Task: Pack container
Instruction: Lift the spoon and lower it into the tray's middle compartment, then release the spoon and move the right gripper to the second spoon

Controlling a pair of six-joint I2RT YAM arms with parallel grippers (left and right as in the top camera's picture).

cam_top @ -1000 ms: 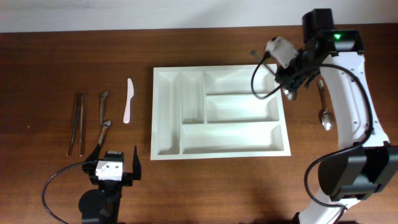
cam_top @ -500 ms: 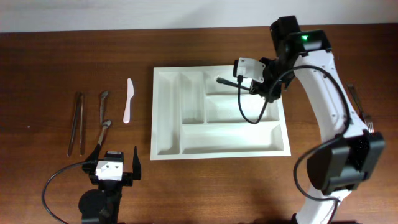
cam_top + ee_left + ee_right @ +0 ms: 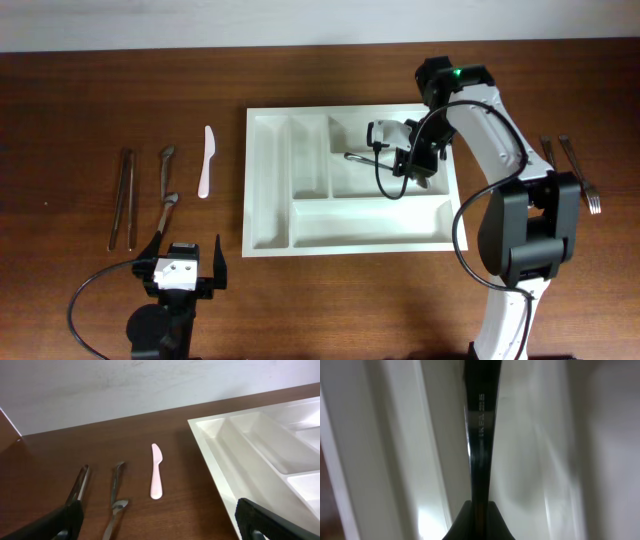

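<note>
Placing: right gripper [image 3: 380, 155] pinches a slim steel utensil [image 3: 480, 435] over the large white plastic tray [image 3: 262, 180], three-o'clock compartment; next, release. Left gripper [image 3: 187, 258] wide.

Bright, even light — R wrist blurry.

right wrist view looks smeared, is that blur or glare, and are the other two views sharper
Right wrist view: blurred, the metal utensil handle's engraving unreadable and the container walls streaked, with a glare patch lower left. Overhead view: sharp, evenly lit, soft shadows inside the compartments. Left wrist view: plastic knife crisp, its own dark jaws soft at the bottom corners.
</note>
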